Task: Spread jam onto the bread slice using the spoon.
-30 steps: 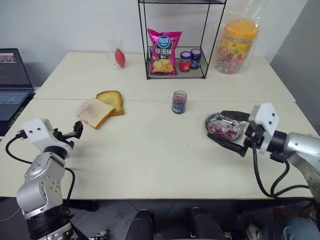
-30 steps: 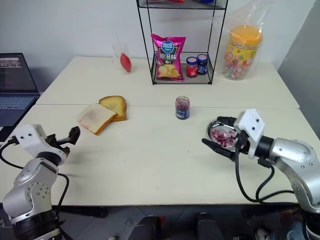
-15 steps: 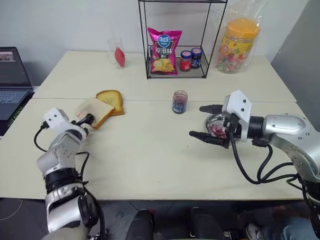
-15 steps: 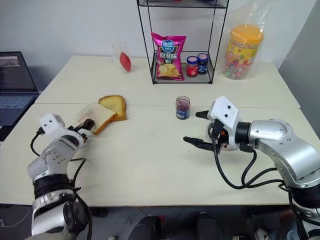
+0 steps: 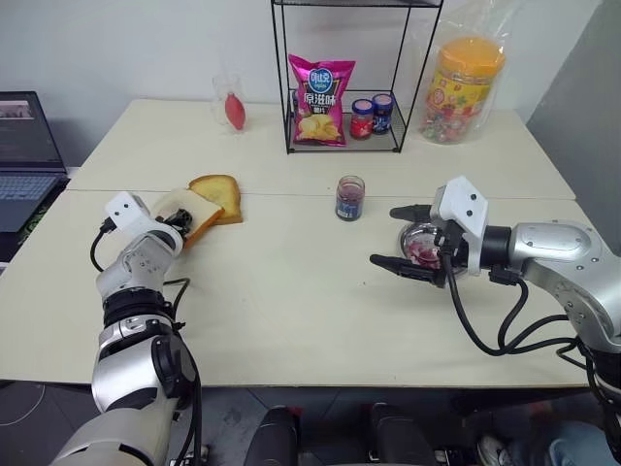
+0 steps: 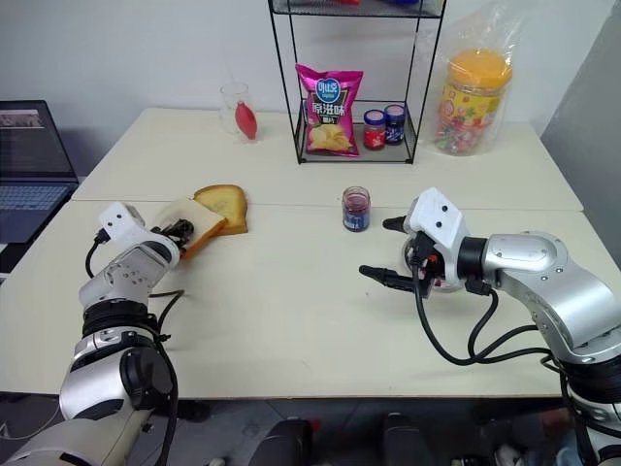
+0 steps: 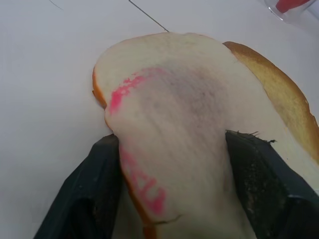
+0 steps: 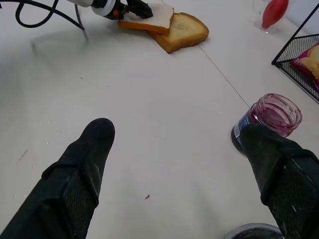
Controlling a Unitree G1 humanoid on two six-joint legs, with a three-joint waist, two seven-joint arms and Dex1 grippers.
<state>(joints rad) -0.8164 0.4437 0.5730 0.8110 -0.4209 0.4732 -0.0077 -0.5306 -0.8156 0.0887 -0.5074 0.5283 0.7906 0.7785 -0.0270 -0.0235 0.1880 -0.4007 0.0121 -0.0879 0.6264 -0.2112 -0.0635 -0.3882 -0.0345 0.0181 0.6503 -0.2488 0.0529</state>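
On the pale table [image 5: 320,291], the bread slice [image 5: 182,207] lay partly over a toasted slice [image 5: 217,193], presumably steadied for spreading: the left gripper [image 7: 172,164], reaching forward, straddled its near edge, fingers touching both sides. The right gripper [image 5: 401,236] hovered spread wide before a metal bowl [image 5: 423,249], the jam [image 5: 348,199] jar beyond.

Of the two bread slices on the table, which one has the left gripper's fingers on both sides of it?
The white bread slice with the pink smear. The left gripper straddles it; the golden toasted slice lies partly beneath it, untouched.
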